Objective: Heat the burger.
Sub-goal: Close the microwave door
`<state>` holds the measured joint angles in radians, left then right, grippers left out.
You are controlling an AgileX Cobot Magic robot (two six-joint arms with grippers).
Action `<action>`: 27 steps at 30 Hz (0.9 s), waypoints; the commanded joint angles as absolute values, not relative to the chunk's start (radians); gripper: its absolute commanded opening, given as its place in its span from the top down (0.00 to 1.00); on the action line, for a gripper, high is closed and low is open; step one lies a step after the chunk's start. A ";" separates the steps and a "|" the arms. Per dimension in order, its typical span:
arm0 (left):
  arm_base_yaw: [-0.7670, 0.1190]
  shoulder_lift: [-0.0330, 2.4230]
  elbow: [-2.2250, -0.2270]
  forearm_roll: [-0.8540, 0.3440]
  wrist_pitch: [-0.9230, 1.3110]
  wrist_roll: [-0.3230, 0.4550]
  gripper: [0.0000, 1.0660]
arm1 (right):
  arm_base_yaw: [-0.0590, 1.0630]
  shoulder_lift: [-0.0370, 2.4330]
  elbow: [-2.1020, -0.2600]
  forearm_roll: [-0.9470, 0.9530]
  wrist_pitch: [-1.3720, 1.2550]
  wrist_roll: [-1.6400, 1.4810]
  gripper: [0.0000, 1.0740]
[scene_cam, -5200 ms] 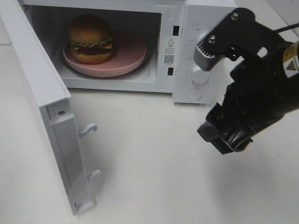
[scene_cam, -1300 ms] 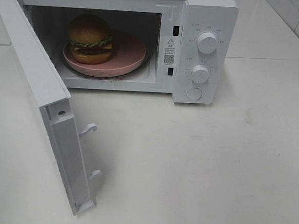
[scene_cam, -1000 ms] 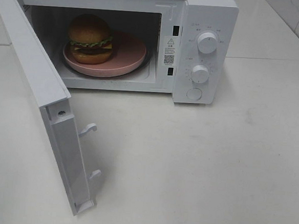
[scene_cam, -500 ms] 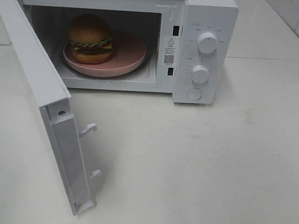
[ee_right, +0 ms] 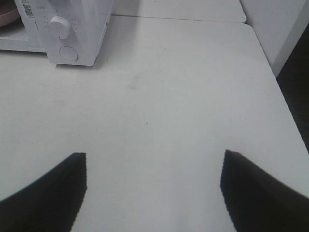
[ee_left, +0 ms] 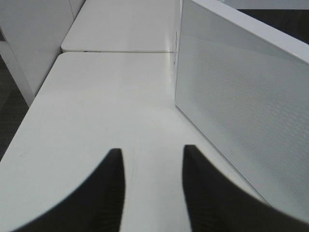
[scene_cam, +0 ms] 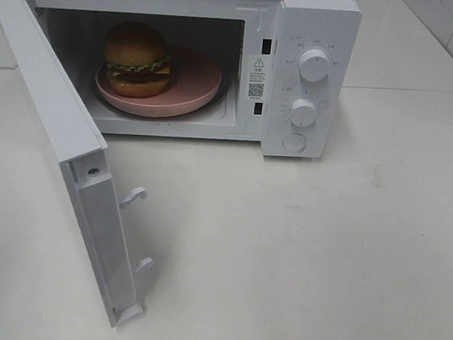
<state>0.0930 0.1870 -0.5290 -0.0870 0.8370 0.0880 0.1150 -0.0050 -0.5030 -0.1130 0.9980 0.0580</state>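
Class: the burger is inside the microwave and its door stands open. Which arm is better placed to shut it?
Left. The open door stands right beside the left fingers, on that arm's side. The right fingers hang over the table on the side of the knobs, away from the door.

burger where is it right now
In the exterior high view the burger sits on the left side of the pink plate inside the open microwave, at upper left, behind the swung-open door.
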 commanded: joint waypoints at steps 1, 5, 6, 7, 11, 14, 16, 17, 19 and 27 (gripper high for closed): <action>0.093 0.212 -0.507 -0.096 0.792 0.091 0.95 | 0.108 -0.035 -0.501 -0.111 0.993 0.064 0.30; 0.093 0.251 -0.465 -0.097 0.718 0.111 1.00 | 0.108 -0.035 -0.501 -0.111 0.993 0.064 0.30; 0.093 0.251 -0.465 -0.097 0.718 0.111 1.00 | 0.108 -0.035 -0.501 -0.111 0.993 0.064 0.30; 0.093 0.267 -0.440 -0.100 0.663 0.124 1.00 | 0.108 -0.035 -0.501 -0.111 0.993 0.064 0.30; 0.093 0.300 -0.370 -0.115 0.498 0.178 1.00 | 0.108 -0.035 -0.501 -0.111 0.993 0.064 0.30; 0.093 0.327 -0.323 -0.137 0.348 0.211 1.00 | 0.108 -0.035 -0.501 -0.111 0.993 0.064 0.30; 0.093 0.338 -0.307 -0.149 0.298 0.223 1.00 | 0.108 -0.035 -0.501 -0.111 0.993 0.064 0.30; 0.093 0.338 -0.307 -0.149 0.298 0.223 1.00 | 0.108 -0.035 -0.501 -0.111 0.993 0.064 0.30; 0.093 0.393 -0.255 -0.169 0.143 0.253 1.00 | 0.108 -0.035 -0.501 -0.111 0.993 0.064 0.30; 0.093 0.559 -0.206 -0.168 -0.109 0.258 1.00 | 0.108 -0.035 -0.501 -0.111 0.993 0.064 0.30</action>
<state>0.0930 0.5120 -0.2160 -0.1590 0.0000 0.2540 0.1150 -0.0050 -0.5030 -0.1130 0.9980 0.0580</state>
